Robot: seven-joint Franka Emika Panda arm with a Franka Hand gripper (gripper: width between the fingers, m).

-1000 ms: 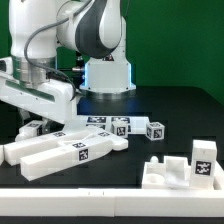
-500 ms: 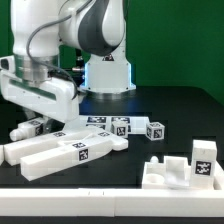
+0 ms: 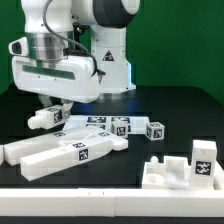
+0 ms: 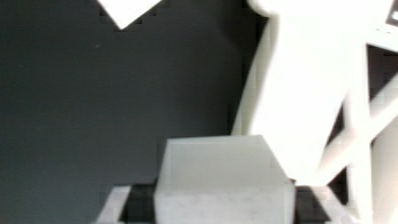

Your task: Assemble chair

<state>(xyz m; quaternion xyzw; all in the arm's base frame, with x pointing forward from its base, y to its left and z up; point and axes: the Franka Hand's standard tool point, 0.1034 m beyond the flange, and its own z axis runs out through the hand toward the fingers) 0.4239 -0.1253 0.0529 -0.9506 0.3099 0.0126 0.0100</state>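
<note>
Locate the gripper (image 3: 57, 108) at centre left in the exterior view. Its jaws appear clamped on a small tagged chair piece (image 3: 42, 118), probably carried clear of the long bars (image 3: 62, 152) for fitting.

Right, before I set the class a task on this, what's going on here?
A Panda arm is working among loose white chair parts. Its jaws seem to hold a small tagged piece just above the black table, at the exterior view's left. Long bars joined by crossed braces, and loose small blocks, lie on the table nearby. A larger shaped part sits apart at the exterior view's right.
</note>
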